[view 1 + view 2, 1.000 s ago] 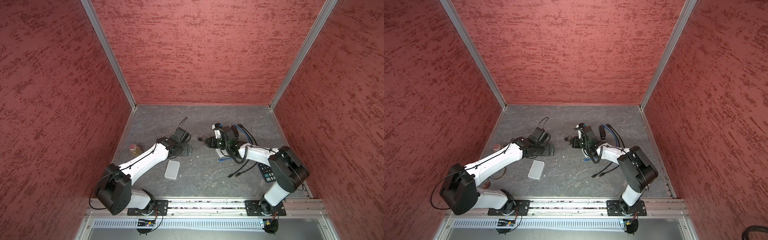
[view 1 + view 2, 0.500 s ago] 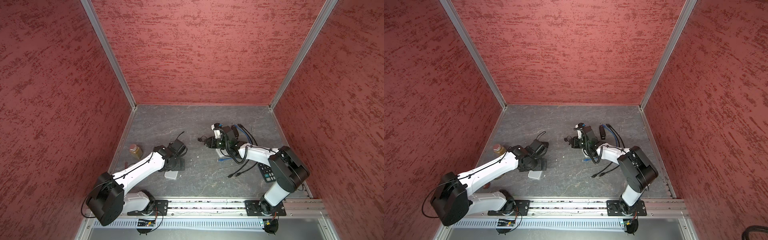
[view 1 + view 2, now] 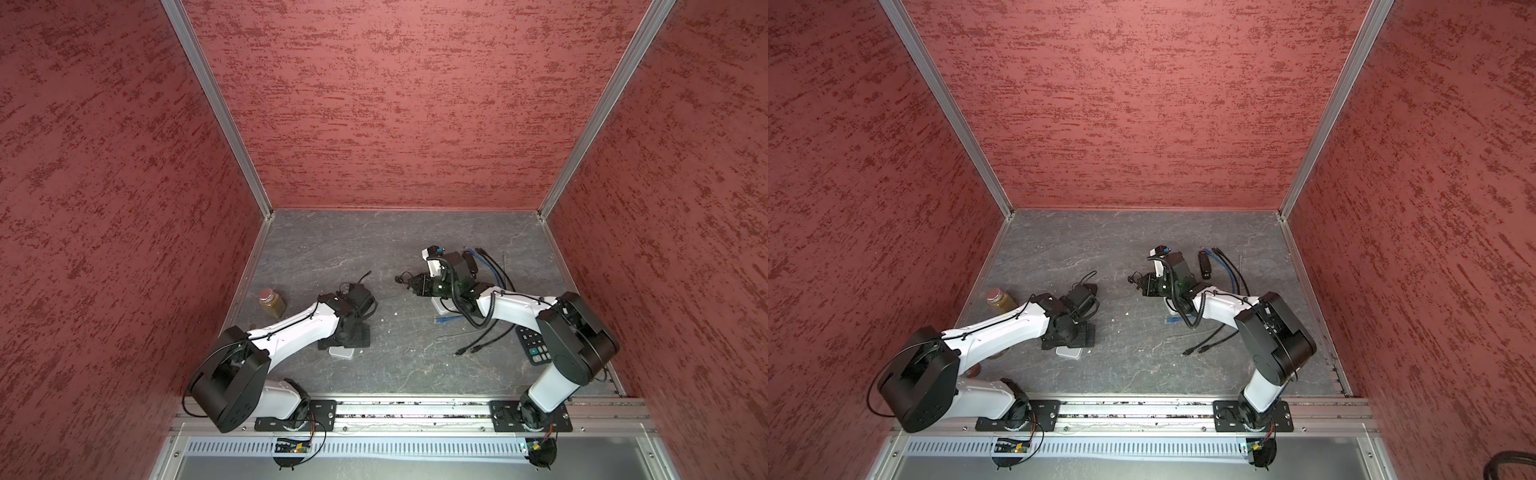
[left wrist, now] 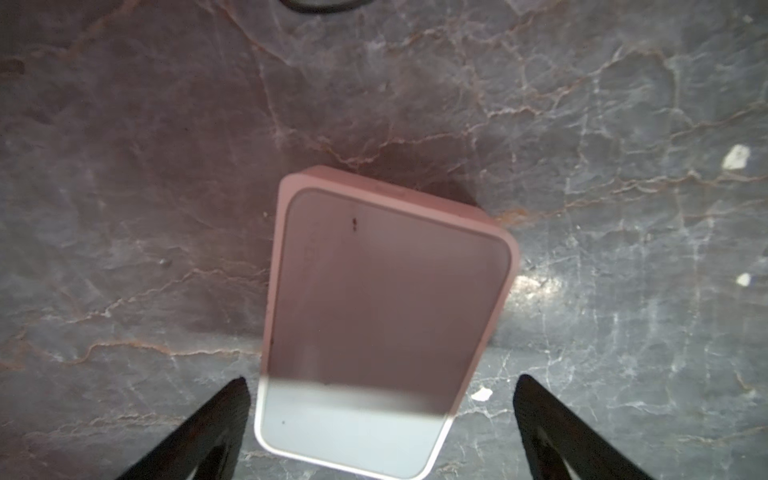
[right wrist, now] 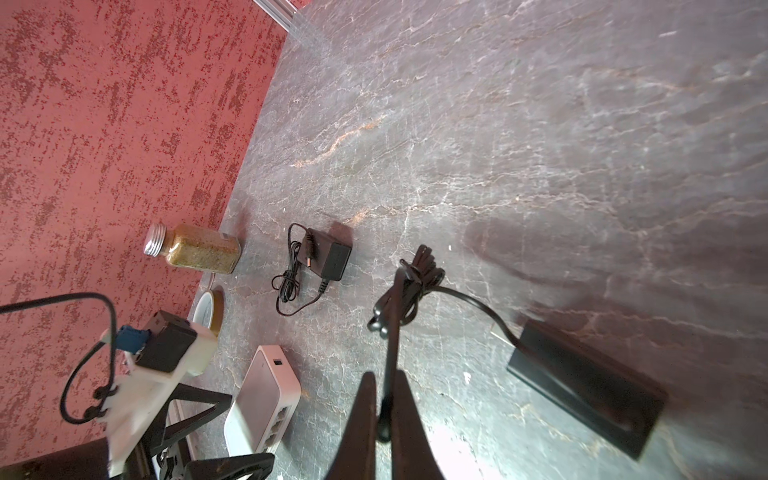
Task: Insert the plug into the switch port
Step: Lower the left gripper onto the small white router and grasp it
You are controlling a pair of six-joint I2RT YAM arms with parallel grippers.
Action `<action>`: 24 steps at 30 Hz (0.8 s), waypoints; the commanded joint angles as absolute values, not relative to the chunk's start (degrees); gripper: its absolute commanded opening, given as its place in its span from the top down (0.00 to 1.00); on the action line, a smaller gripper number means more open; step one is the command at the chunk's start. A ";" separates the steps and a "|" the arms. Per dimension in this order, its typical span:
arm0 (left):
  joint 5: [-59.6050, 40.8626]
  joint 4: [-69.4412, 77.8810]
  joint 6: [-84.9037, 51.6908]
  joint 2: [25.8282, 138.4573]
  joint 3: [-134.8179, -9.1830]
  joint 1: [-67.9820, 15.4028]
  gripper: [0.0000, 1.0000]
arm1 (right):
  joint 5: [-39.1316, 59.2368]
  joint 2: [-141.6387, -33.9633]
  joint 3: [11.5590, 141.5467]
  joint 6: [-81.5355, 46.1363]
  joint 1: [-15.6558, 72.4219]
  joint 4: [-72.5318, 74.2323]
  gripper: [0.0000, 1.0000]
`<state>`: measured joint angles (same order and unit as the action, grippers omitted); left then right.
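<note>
Since the earlier frames the left arm has drawn back toward the near rail and now covers most of the switch [image 3: 341, 352], which then lay exposed; the right arm has barely shifted.

Switch: a white box lying flat on the table [image 3: 332, 249], near its front left. Only a near edge shows in both top views [image 3: 1069, 353]. In the left wrist view its top face [image 4: 374, 311] is seen from above. In the right wrist view a row of ports shows along one side [image 5: 266, 395].

Left gripper [image 4: 382, 379]: jaws spread wide, one finger on each side of the switch. Contact with the box cannot be told.

Right gripper [image 5: 384, 376]: jaws closed, pinching a thin black cord [image 5: 465, 297]. The cord bunches just beyond the fingertips and runs on to a black adapter [image 5: 582, 378] lying on the table. The plug is not clearly distinguishable within the pinch. In both top views this gripper [image 3: 409, 282] sits well apart from the switch, farther back and to the right.

Surroundings: a second adapter [image 5: 332, 259] with its coiled lead lies on the table, with a jar [image 3: 272, 301] of brown grains nearer the left wall. A blue cable [image 3: 449, 319] and a keypad [image 3: 534, 347] lie near the right arm.
</note>
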<state>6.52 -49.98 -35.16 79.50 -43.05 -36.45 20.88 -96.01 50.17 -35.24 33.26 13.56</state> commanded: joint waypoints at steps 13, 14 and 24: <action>5.99 -44.16 -33.52 84.95 -42.75 -35.04 0.19 | 21.31 -96.24 49.24 -36.56 32.90 14.77 1.00; 5.93 -43.83 -33.53 84.91 -42.64 -35.14 0.23 | 21.36 -96.16 49.23 -36.50 32.89 14.68 1.00; 11.11 -36.53 -31.99 81.43 -42.25 -40.48 0.47 | 23.83 -94.72 49.30 -36.78 32.63 14.58 1.00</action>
<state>8.12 -41.98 -33.26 83.50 -42.87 -38.79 21.96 -96.03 49.76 -35.66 33.23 13.63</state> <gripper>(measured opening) 0.725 0.077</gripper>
